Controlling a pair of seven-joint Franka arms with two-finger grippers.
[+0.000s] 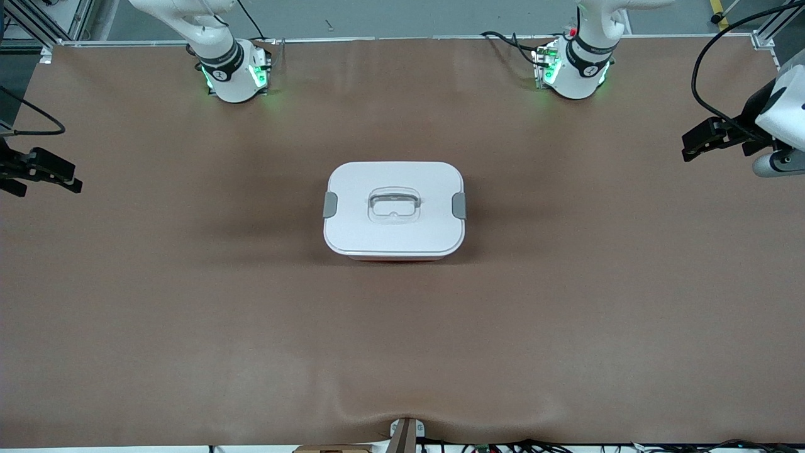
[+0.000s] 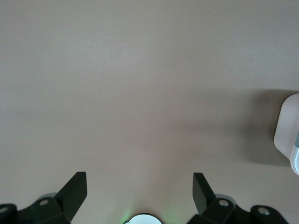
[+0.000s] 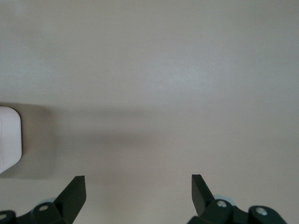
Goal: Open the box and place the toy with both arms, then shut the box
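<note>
The box (image 1: pixel 394 211) sits in the middle of the table with its white lid on. A grey clip (image 1: pixel 330 205) is at each short side, and a clear handle (image 1: pixel 394 206) sits in the lid's centre. The toy is out of view. My left gripper (image 1: pixel 687 146) hangs open over the left arm's end of the table, well apart from the box. My right gripper (image 1: pixel 74 178) hangs open over the right arm's end. The left gripper (image 2: pixel 139 179) has only bare table between its jaws, with a corner of the box (image 2: pixel 287 133) at the frame's edge. The right gripper (image 3: pixel 138 182) is likewise empty, with the box (image 3: pixel 9 137) at the edge.
A brown cover (image 1: pixel 188 314) spreads over the whole table. The two arm bases (image 1: pixel 233 75) (image 1: pixel 575 69) stand along the edge farthest from the front camera. A small clamp (image 1: pixel 405 434) sits at the nearest edge, where the cover bulges.
</note>
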